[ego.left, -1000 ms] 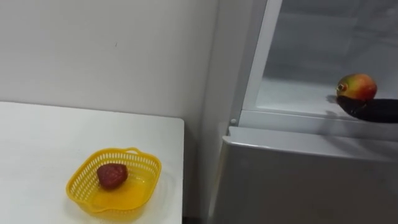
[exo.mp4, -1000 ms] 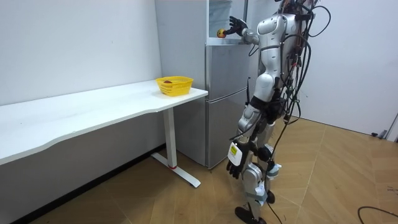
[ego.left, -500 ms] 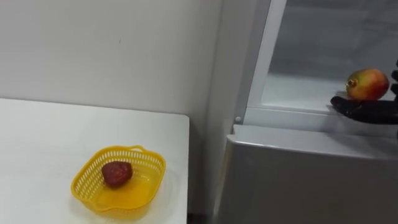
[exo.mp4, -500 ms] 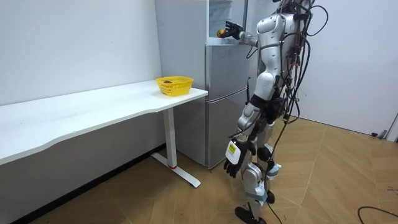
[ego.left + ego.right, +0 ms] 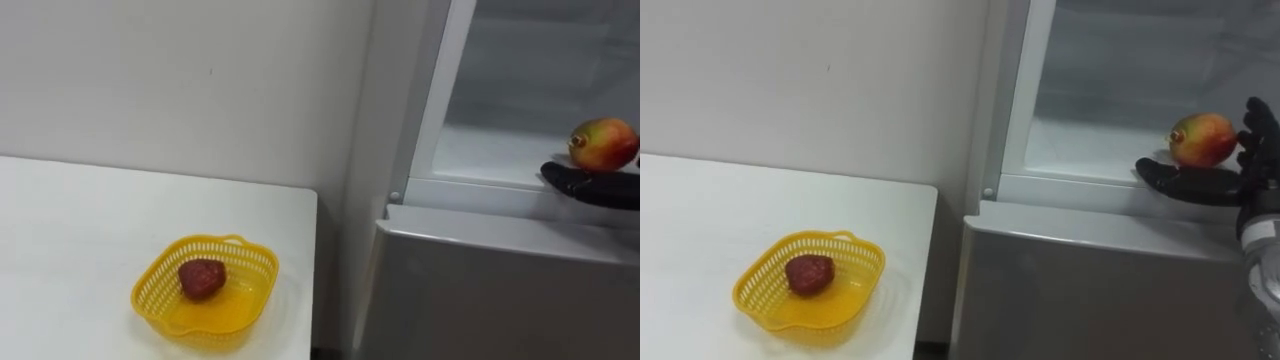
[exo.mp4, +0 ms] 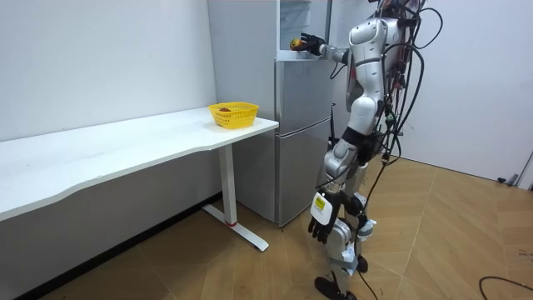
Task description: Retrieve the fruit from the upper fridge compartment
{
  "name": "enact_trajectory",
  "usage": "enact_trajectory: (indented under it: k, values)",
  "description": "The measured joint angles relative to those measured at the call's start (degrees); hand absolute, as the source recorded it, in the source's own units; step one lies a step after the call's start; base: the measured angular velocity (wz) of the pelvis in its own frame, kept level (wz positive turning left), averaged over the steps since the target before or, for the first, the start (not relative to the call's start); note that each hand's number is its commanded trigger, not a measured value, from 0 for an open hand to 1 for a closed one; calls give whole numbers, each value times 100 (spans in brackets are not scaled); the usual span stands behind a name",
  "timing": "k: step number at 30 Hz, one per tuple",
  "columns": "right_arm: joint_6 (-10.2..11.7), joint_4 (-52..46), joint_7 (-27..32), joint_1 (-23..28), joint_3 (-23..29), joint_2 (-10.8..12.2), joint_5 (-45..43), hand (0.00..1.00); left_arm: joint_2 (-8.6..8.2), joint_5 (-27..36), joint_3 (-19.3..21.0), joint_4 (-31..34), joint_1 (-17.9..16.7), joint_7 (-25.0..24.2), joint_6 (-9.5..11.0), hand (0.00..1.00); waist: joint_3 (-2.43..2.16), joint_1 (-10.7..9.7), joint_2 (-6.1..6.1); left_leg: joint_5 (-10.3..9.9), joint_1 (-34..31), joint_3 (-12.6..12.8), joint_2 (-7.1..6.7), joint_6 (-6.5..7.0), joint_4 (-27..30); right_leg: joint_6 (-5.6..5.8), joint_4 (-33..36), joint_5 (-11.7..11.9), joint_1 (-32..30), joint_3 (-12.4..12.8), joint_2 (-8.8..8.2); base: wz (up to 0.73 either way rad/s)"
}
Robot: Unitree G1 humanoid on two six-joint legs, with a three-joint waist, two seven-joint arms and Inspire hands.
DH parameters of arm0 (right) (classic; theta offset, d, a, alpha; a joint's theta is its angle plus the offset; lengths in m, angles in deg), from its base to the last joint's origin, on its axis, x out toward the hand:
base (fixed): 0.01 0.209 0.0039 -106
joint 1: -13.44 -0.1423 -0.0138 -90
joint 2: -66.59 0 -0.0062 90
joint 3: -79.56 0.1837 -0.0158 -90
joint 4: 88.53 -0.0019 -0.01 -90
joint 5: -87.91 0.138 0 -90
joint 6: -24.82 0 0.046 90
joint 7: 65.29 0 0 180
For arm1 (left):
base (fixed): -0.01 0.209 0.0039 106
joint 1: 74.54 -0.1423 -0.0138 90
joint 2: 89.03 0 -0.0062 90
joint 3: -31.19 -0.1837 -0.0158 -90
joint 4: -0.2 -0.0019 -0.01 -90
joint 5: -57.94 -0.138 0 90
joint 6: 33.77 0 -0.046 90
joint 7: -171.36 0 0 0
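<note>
Right eye view | right hand (image 5: 1195, 183) open around mango (image 5: 1203, 140) | over fridge (image 5: 1090, 280) shelf lip

Bright, even light, with a faint shadow beside the yellow basket (image 5: 158, 280).

The mango (image 5: 1202, 140), at two o'clock in the eye view, has smooth skin with a soft sheen, and the right hand (image 5: 1200, 183) cupped round it looks like matt black plastic. The fridge (image 5: 1090, 290) looks like smooth grey painted metal outside and glossy white plastic within. At seven o'clock the basket (image 5: 866, 272) is shiny yellow plastic pierced with small holes, the red fruit (image 5: 809, 273) in it is dull-skinned, and the table (image 5: 700, 220) under it is smooth matt white, while in the room view the floor (image 6: 433, 242) is satin-finished wood.
</note>
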Motion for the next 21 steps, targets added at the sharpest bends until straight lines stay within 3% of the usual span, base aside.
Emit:
enact_trajectory:
  k: [6,14,21]
  values:
    - [0,285,75,-239,-2,-100,-4,0,20,-1,38,1,-41,-88,8,0,-22,-2,-148,29,-114,-55,-34,-23,28,-34,135,-100,-155,-27,-41,3]
    - [-8,939,235,-702,-192,-630,23,0,48,0,38,-3,-41,-32,25,0,-34,36,-373,31,-169,-221,-48,-25,71,-32,118,-119,-144,-181,-57,10]
    - [-10,1062,309,-725,-425,-698,8,0,60,0,39,-17,-45,75,26,0,-18,59,-388,34,-215,-298,-52,-29,93,-32,106,-119,-133,-261,-63,5]
